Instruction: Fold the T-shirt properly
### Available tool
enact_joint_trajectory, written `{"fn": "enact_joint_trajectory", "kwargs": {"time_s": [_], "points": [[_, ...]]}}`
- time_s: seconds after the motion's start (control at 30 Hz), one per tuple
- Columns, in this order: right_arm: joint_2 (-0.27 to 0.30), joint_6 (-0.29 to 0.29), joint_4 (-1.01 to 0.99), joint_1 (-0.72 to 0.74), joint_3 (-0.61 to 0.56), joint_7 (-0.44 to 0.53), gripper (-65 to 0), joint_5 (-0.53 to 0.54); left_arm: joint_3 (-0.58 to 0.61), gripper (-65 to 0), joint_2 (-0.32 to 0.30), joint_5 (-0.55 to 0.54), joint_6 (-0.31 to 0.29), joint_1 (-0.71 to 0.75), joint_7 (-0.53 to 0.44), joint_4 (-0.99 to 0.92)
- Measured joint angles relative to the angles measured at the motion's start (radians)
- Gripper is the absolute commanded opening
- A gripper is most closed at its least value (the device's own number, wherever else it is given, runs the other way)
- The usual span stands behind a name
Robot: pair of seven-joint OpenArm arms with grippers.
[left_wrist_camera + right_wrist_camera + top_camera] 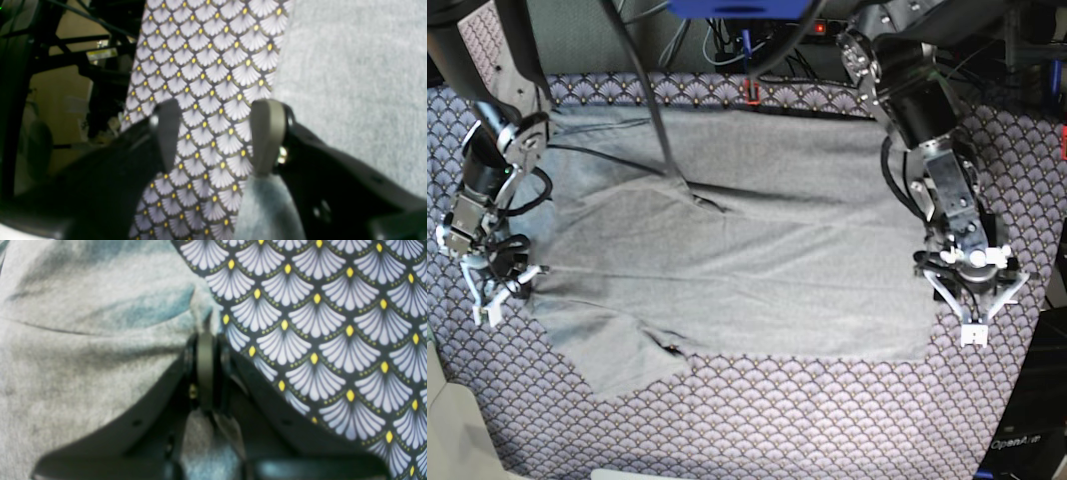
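The purple fan-patterned tablecloth [757,420] covers the whole worktop, and the T-shirt [757,230] lies spread nearly flat across its middle, reaching from the far edge to a little short of the near edge. One short sleeve sticks out toward the near-left corner, and a shallow ridge of slack cloth runs through the upper middle, so the shirt looks laid out ready for a first fold rather than already folded.

The two arms stand at opposite side edges of the shirt, probably so each can take a hem and carry it across. The right gripper [205,336] sits at the shirt's edge on the left side of the base view; in its wrist view the fingers are pressed together with a small pucker of grey knit pinched between them, right where shirt meets tablecloth. The left gripper [217,133] hovers at the opposite edge, its fingers spread apart over bare tablecloth with the shirt's border just beside one finger, holding nothing.

A blurred grey patch at the bottom of each wrist view is hard to read. The thin dark hem edge cannot be made out, and the arms' upper links are cut off at the top of the base view.
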Motion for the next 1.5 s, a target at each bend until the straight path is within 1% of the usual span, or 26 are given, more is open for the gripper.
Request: {"fn": "enact_joint_trajectory", "kwargs": {"time_s": [0.13, 0.2, 0.3, 0.33, 0.4, 0.43, 0.57, 0.63, 0.7, 0.77, 0.83, 0.9, 1.0, 1.1, 1.27, 1.33, 1.4, 1.5], "points": [[0.0, 0.0, 0.0, -0.003, -0.003, 0.007, -65.0, 0.001, -0.006, -31.2, -0.006, 0.0, 0.014, -0.066, -0.014, -0.051], [0.0, 0.0, 0.0, -0.003, -0.003, 0.007, -65.0, 0.001, -0.006, -31.2, -0.014, 0.0, 0.013, -0.114, -0.015, -0.117], [0.0, 0.0, 0.0, -0.003, -0.004, 0.008, -65.0, 0.001, -0.005, -31.2, -0.051, -0.02, 0.008, -0.178, -0.025, -0.257], [0.0, 0.0, 0.0, -0.003, -0.005, 0.005, -65.0, 0.001, -0.006, -31.2, -0.069, -0.05, 0.016, -0.198, -0.043, -0.309], [0.0, 0.0, 0.0, -0.003, -0.005, 0.005, -65.0, 0.001, -0.005, -31.2, -0.101, -0.114, 0.012, -0.22, -0.091, -0.387], [0.0, 0.0, 0.0, -0.003, -0.005, 0.006, -65.0, 0.001, -0.006, -31.2, -0.114, -0.138, 0.011, -0.226, -0.103, -0.414], [0.0, 0.0, 0.0, -0.003, -0.005, 0.004, -65.0, 0.001, -0.006, -31.2, -0.166, -0.237, 0.015, -0.24, -0.208, -0.529], [0.0, 0.0, 0.0, -0.003, -0.005, 0.004, -65.0, 0.001, -0.005, -31.2, -0.186, -0.273, 0.057, -0.258, -0.264, -0.602], [0.002, 0.0, 0.0, -0.006, -0.006, 0.005, -65.0, 0.001, -0.005, -31.2, -0.203, -0.293, 0.135, -0.285, -0.324, -0.693], [0.002, 0.0, 0.001, -0.014, -0.007, 0.02, -65.0, 0.002, -0.003, -31.2, -0.227, -0.32, 0.162, -0.311, -0.395, -0.796], [0.003, 0.0, 0.002, -0.02, -0.007, 0.026, -65.0, 0.012, -0.002, -31.2, -0.247, -0.342, 0.161, -0.33, -0.472, -0.895], [0.003, 0.0, 0.002, -0.022, -0.007, 0.03, -65.0, 0.013, -0.001, -31.2, -0.252, -0.348, 0.164, -0.331, -0.547, -0.969], [0.003, 0.0, 0.002, -0.022, -0.007, 0.029, -65.0, 0.012, 0.0, -31.2, -0.246, -0.344, 0.164, -0.335, -0.63, -1.034], [0.002, 0.0, 0.002, -0.022, -0.007, 0.03, -65.0, 0.013, 0.001, -31.2, -0.238, -0.344, 0.164, -0.359, -0.682, -1.065], [0.002, 0.0, 0.002, -0.022, -0.007, 0.029, -65.0, 0.013, 0.0, -31.2, -0.241, -0.344, 0.161, -0.406, -0.746, -1.134], [0.002, 0.0, 0.002, -0.022, -0.007, 0.029, -65.0, 0.012, 0.0, -31.2, -0.243, -0.344, 0.179, -0.415, -0.764, -1.171], [0.002, 0.0, 0.002, -0.022, -0.007, 0.029, -65.0, 0.012, 0.0, -31.2, -0.243, -0.344, 0.179, -0.421, -0.79, -1.204], [0.002, 0.0, 0.002, -0.022, -0.007, 0.03, -65.0, 0.013, 0.002, -31.2, -0.24, -0.343, 0.179, -0.425, -0.803, -1.231]]}}
